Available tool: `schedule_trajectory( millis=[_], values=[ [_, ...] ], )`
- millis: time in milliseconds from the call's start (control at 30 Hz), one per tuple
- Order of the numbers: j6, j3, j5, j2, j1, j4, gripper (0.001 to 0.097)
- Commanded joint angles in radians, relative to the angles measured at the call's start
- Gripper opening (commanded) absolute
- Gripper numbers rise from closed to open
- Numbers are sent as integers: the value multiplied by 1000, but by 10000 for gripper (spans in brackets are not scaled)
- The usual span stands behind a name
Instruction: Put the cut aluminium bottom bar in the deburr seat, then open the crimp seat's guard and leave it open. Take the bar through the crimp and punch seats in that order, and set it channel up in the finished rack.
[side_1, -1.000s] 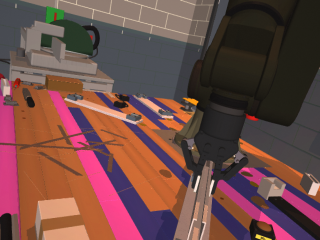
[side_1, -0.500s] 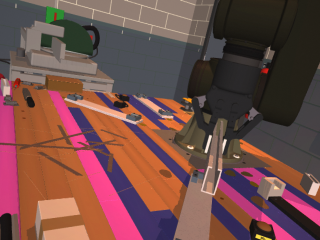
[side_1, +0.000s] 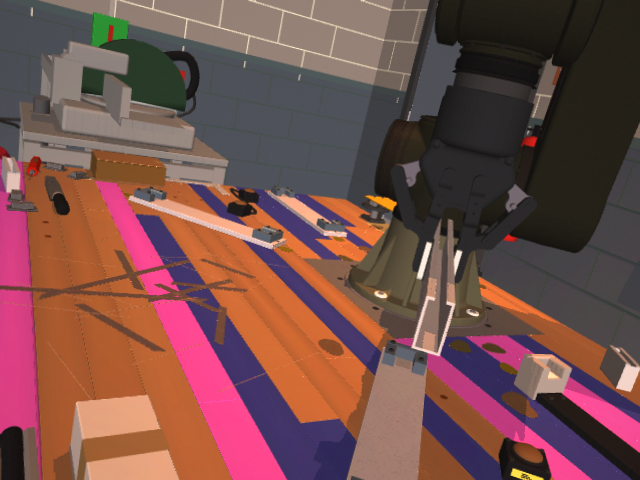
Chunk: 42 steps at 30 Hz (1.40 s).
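Note:
The far part of the aluminium bottom bar (side_1: 437, 299) is hidden between the fingers and behind the gripper body. The bar is held in my closed gripper (side_1: 439, 258) and hangs above the bench, its open U-shaped end toward the camera. Just below its near end lies a long grey seat strip (side_1: 393, 413) with a small grey-blue clamp block (side_1: 404, 357) at its far end. Two more long seats, one pale (side_1: 207, 218) and one shorter (side_1: 306, 212), lie further back on the bench, each with end blocks. I cannot tell which seat has the guard.
Behind the work stands the arm's base (side_1: 413, 279), and a chop saw (side_1: 108, 103) sits at the far left by the wall. A white bracket (side_1: 543, 374) on a black rail, another bracket (side_1: 620, 367), a cardboard box (side_1: 121, 439) and a black marker (side_1: 57, 195) lie around.

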<state>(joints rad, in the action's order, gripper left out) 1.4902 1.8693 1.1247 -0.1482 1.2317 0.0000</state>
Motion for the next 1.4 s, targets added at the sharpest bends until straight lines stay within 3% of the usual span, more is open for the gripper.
schedule_trajectory(
  millis=[0,567,1367],
  values=[
    [0,-1,0,0,0,0,80],
    [0,-1,1,1,72,0,80],
    [0,-1,1,2,530,0,80]
  ],
)
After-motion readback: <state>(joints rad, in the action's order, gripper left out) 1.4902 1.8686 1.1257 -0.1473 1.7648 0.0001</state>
